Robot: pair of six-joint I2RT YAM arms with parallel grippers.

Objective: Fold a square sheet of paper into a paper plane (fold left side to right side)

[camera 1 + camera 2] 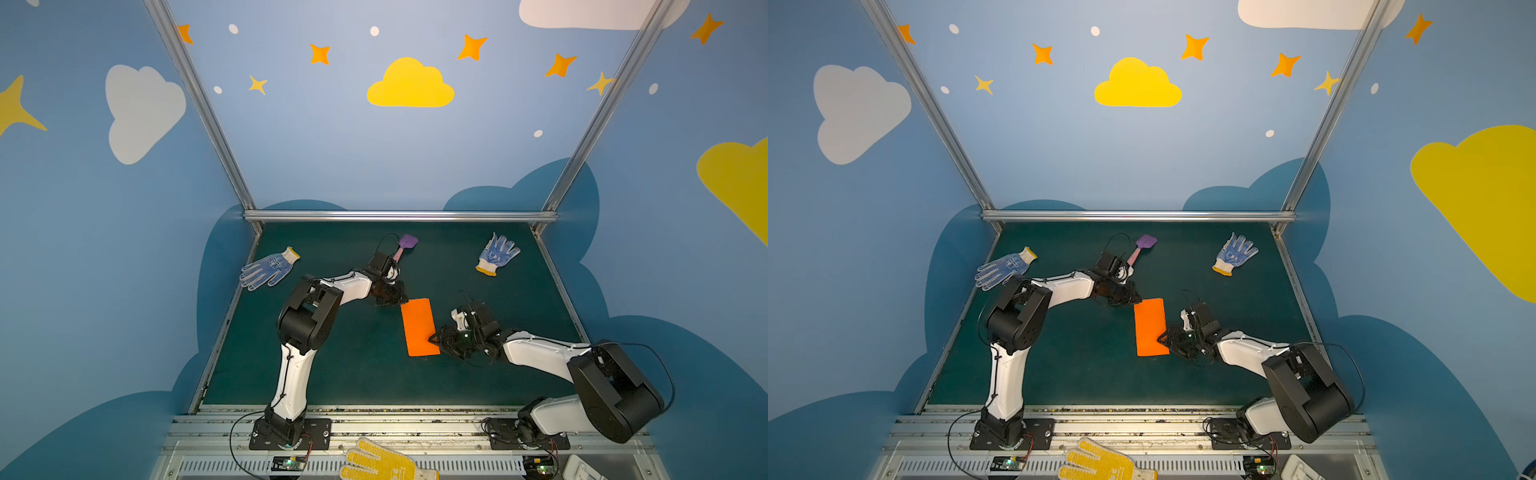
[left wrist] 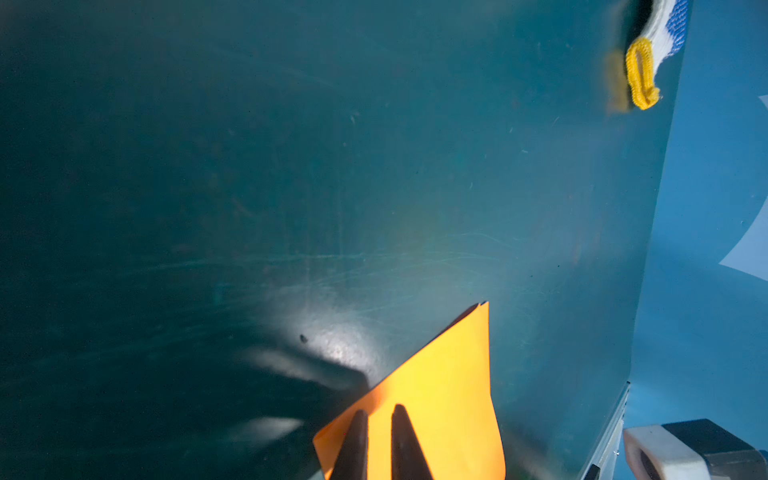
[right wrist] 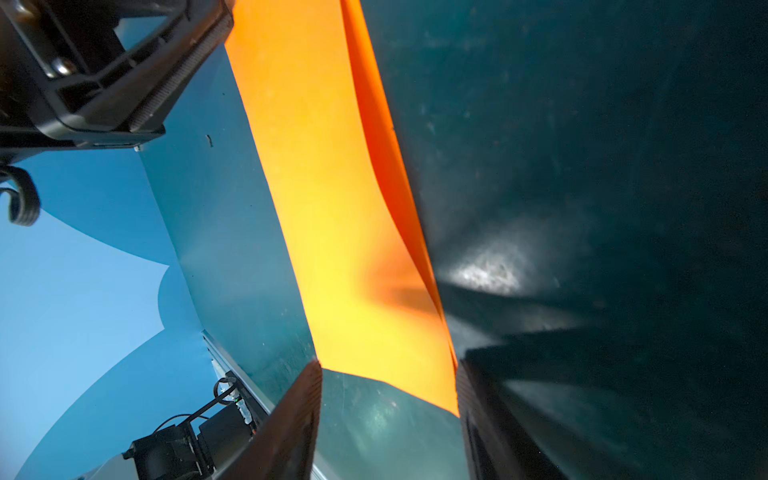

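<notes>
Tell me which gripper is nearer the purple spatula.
Left. The left gripper meets the orange paper at its far corner, just short of the spatula; the right gripper is at its near right edge.

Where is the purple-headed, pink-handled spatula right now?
In both top views the spatula lies at the far middle of the green table, just beyond the left arm's wrist, with a blue-dotted glove off to its right.

Plain orange paper on a dark green counter.
Beyond the paper: a purple-headed, pink-handled spatula, plus a left glove and right glove, both white with blue dots and yellow cuffs. Nearer than it: a dotted yellow glove. Blue walls, yellow clouds.
</notes>
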